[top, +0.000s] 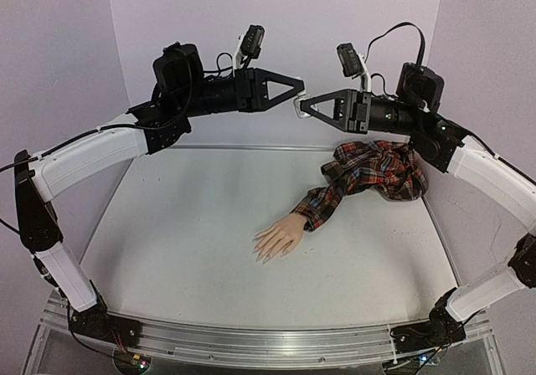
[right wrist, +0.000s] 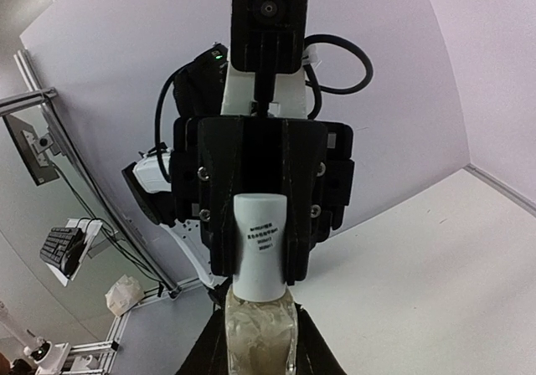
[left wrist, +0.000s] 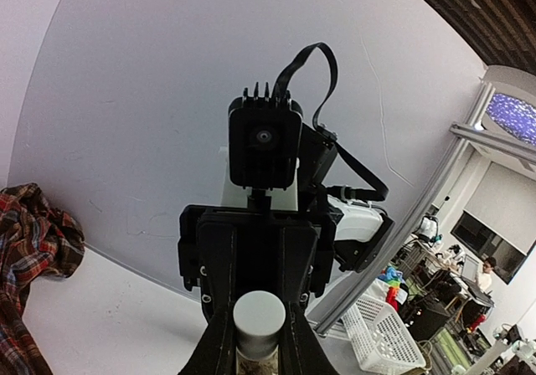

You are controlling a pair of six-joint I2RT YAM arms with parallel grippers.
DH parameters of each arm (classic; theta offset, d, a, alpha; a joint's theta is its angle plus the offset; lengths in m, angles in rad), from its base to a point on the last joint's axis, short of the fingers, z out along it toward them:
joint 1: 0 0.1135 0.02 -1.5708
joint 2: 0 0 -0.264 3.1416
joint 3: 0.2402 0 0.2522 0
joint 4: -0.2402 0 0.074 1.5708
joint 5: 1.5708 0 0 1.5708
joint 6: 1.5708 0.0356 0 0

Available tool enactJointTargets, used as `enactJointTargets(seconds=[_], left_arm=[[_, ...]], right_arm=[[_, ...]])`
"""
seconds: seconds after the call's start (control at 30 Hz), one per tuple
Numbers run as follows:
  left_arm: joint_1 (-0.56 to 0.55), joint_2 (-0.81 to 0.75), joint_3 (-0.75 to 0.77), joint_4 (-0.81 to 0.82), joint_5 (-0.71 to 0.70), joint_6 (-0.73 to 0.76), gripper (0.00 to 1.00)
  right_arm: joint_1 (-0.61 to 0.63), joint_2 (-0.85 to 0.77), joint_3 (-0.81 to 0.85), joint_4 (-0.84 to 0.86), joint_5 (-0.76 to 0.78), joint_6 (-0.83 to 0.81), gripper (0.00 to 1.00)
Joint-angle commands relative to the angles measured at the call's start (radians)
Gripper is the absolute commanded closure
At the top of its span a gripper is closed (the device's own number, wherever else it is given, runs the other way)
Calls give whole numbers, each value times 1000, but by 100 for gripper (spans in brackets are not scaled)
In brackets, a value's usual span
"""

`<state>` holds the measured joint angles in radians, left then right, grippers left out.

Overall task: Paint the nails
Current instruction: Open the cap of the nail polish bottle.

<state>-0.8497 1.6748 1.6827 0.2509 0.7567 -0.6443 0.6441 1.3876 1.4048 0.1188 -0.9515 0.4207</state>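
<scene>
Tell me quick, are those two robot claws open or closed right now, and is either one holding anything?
Left gripper: closed, holding the white cap.
Right gripper: closed, holding the clear bottle.

The white cap of the clear bottle bears small dark print, too tiny to read.

Pale lilac walls, white tabletop, white basket in cluttered lab beyond

arms — white, black joints | left pincer black | green LED, perhaps
</scene>
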Motion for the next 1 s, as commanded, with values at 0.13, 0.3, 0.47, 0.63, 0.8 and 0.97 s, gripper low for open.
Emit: enactJointTargets(seconds=[0.13,0.3,0.47,0.63,0.8,0.97], left_arm=[[-16,-11,61,-158,-406,120,100],[-23,53,105,-221,-684,50,100],[-26,153,183,-233,-801,-43,100],[-32,226,282,-274,-802,-79,100],[-32,194,248,-263,-758,-73,85],[-31,92,140,-199,-584,-12,52]], right_arm=[[43,-17,34,-197,465,-192,100],[133,2,74,-314,981,-279,100],[210,33,110,-321,1240,-332,100],[237,58,142,-326,1310,-362,100],[231,26,94,-304,1193,-391,100],[188,-32,27,-278,983,-397,100]])
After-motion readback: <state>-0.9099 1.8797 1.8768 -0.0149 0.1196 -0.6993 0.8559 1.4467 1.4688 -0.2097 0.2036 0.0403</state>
